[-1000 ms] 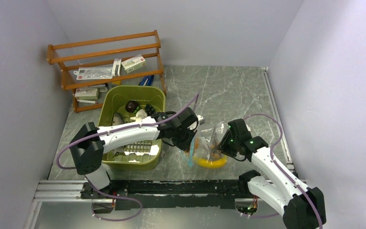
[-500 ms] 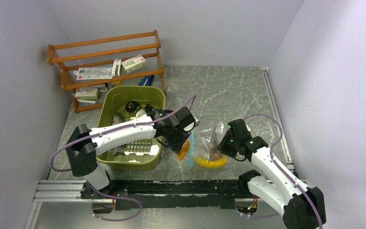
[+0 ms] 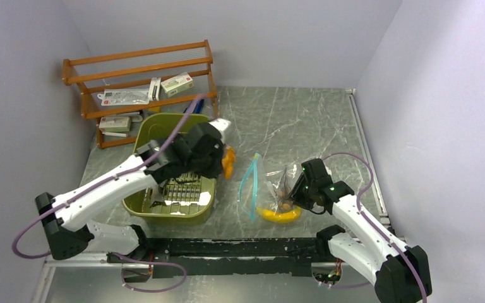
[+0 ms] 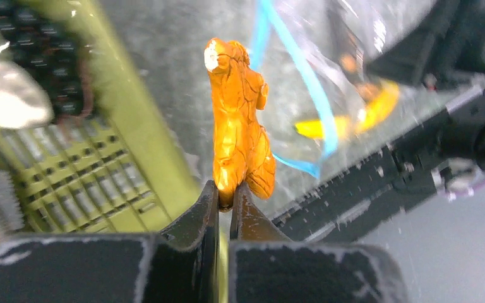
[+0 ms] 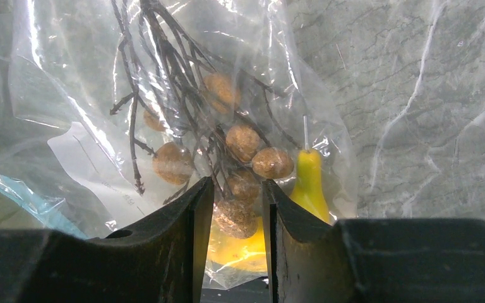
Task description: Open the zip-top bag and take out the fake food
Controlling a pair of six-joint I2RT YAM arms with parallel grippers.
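Your left tool pinches an orange fake food piece tightly beside the green bin. Your right tool rests part open at the zip-top bag on the table, probably to steady it.

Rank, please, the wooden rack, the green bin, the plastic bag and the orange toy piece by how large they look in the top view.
Largest to smallest:
1. wooden rack
2. green bin
3. plastic bag
4. orange toy piece, clearly smallest though held up nearer the camera.
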